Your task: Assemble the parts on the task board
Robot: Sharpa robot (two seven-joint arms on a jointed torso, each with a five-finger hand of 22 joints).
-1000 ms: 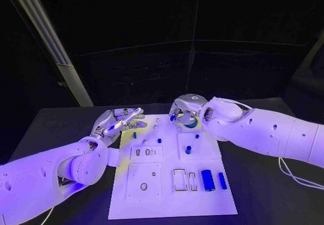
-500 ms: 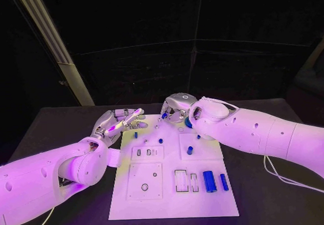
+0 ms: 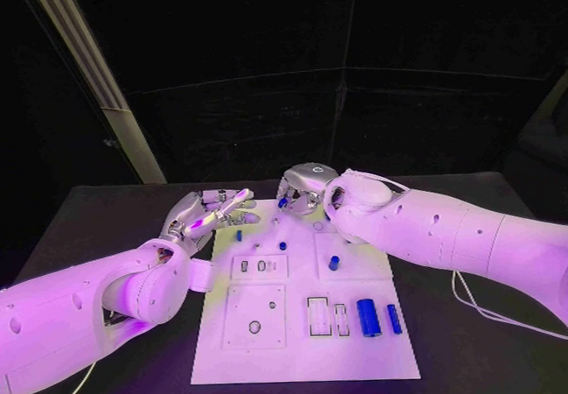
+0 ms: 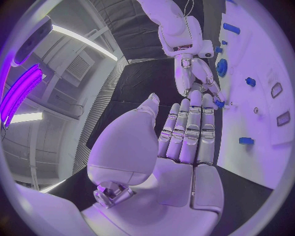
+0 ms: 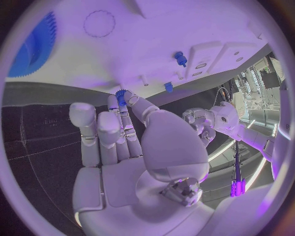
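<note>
At the far edge of the task board (image 3: pixel 303 336), the right hand (image 5: pixel 132 147) seems to pinch a small blue gear (image 5: pixel 120 95) at its fingertips. The left hand (image 3: pixel 209 213) hovers beside the board, fingers straight, together, holding nothing.

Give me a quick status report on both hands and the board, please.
Left hand open, hovering at the task board's far left corner. Right hand pinching a small blue gear above the board's far edge. Nothing in the way.
</note>
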